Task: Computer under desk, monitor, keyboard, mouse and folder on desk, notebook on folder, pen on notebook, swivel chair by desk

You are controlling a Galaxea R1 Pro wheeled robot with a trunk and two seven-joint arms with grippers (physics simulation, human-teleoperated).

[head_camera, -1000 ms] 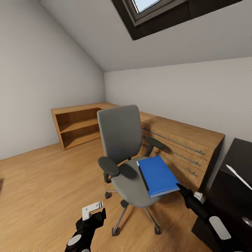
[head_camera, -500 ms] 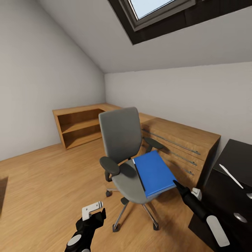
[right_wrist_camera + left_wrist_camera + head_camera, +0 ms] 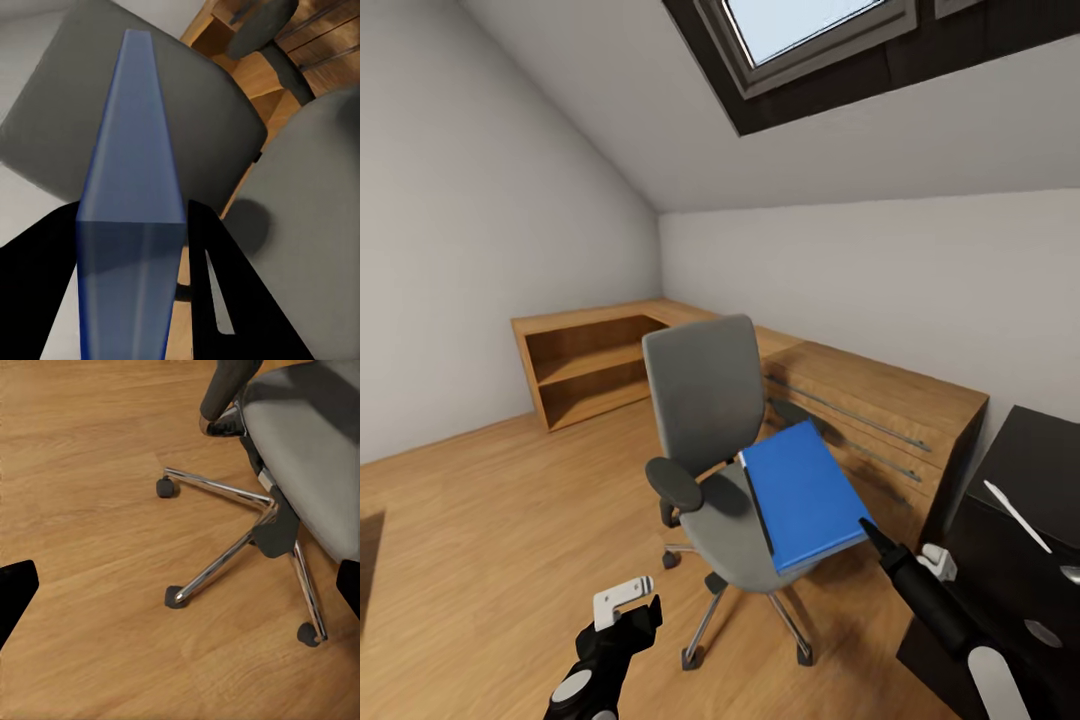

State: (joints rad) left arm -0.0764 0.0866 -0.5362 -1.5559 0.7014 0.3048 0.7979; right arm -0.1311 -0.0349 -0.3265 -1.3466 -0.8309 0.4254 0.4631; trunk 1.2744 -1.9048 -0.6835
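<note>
Right gripper [image 3: 868, 528] clamps the blue folder [image 3: 800, 495], tilted above the swivel chair [image 3: 710, 440] at 3 o'clock; left gripper [image 3: 626, 597] apart.

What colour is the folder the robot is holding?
Bright blue folder with a dark spine, clearest in the head view.

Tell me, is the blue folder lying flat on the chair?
No, tilted. The folder is lifted off the swivel chair, pinched by the right tool.
</note>
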